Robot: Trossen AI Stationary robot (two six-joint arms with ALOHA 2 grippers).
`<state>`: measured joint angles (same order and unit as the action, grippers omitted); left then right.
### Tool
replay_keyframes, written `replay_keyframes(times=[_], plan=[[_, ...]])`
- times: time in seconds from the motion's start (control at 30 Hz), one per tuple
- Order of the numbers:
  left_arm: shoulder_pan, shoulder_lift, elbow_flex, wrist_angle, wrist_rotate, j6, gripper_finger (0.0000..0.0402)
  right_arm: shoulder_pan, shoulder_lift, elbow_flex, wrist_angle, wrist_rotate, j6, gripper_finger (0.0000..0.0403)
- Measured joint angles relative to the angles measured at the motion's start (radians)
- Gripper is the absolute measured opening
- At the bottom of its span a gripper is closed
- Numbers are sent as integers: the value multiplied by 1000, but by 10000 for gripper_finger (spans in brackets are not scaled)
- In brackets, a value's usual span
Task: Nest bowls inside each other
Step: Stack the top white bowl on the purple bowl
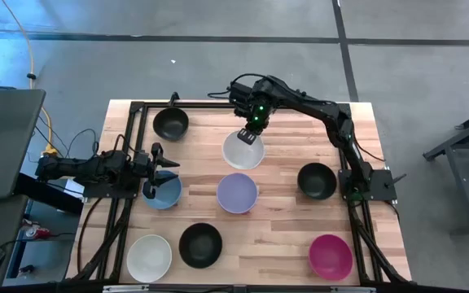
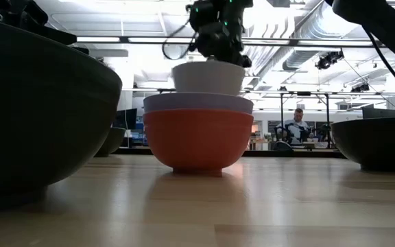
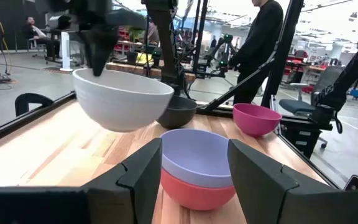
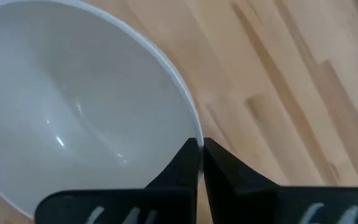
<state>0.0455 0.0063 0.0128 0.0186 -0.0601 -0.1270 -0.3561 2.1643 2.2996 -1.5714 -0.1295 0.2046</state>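
A: Nearest the low camera sat a black bowl (image 2: 40,116), huge at the edge, and behind it the red bowl (image 2: 198,140) with the lavender bowl (image 2: 197,103) nested inside.

B: From overhead you couldn't see that red one at all, only the lavender bowl (image 1: 237,193) mid-table. The low view gave the stack away.

A: And behind that stack hung a white bowl (image 2: 208,77), off the wood, carried by the right gripper (image 1: 247,135).

B: Its wrist camera showed the grip: fingers pinched tight on the rim, one inside, one outside.

A: The left gripper (image 1: 158,171) waited at the blue bowl (image 1: 164,192), fingers partly open around nothing.

B: Overhead also showed a second white bowl (image 1: 149,257), a magenta bowl (image 1: 330,255) and, farthest back, another black bowl (image 1: 171,123).

A: Beyond the table, a person (image 3: 261,37) stood.
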Motion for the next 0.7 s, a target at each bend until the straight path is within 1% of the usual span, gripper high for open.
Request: replay_keyframes(times=[0.1, 0.17, 0.7], plan=[[0, 0, 0, 0, 0, 0, 172, 40, 0, 25, 0, -52, 10, 0], [0, 0, 0, 0, 0, 0, 172, 68, -1, 26, 1, -67, 26, 0], [0, 0, 0, 1, 0, -1, 172, 223, 0, 22, 11, -56, 103, 0]])
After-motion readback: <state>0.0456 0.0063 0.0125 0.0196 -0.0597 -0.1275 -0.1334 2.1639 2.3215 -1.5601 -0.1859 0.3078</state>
